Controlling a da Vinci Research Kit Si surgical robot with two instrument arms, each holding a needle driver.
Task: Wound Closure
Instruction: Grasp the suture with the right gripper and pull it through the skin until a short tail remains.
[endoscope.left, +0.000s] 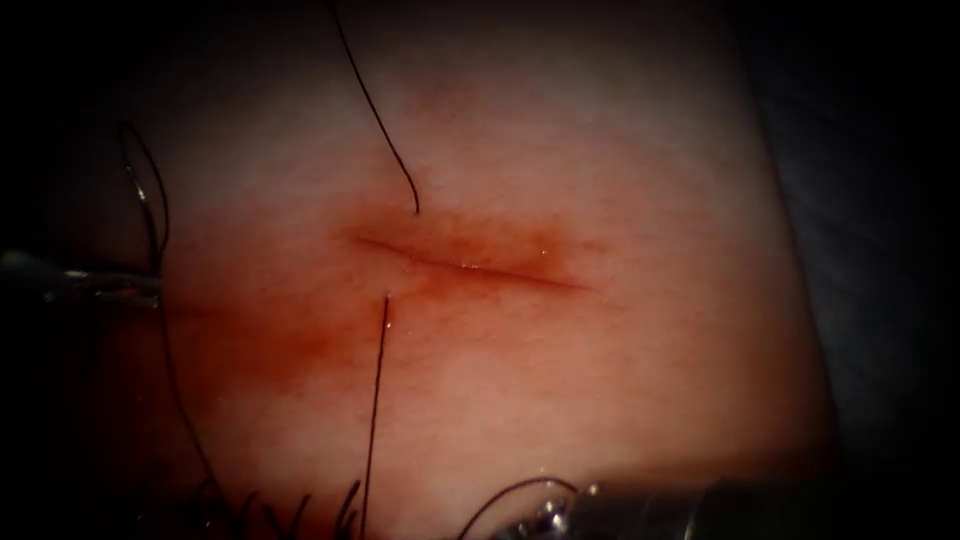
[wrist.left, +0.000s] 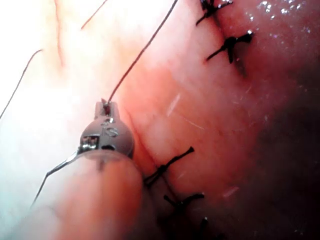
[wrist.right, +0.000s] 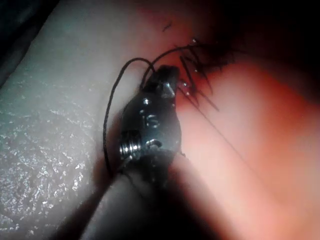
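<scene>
Left tool (endoscope.left: 150, 285): at nine o'clock in the endoscope view, we see its jaws closed on the thread (endoscope.left: 375, 400).
Right tool (endoscope.left: 545, 520): at six o'clock; we cannot tell its grip.
Needle (endoscope.left: 140, 190): curved, above the left tool, outside the tissue (endoscope.left: 600, 160).
Cut (endoscope.left: 470, 265): thread enters on both sides.
Care: we judge steady, even tension spares the tissue.
</scene>
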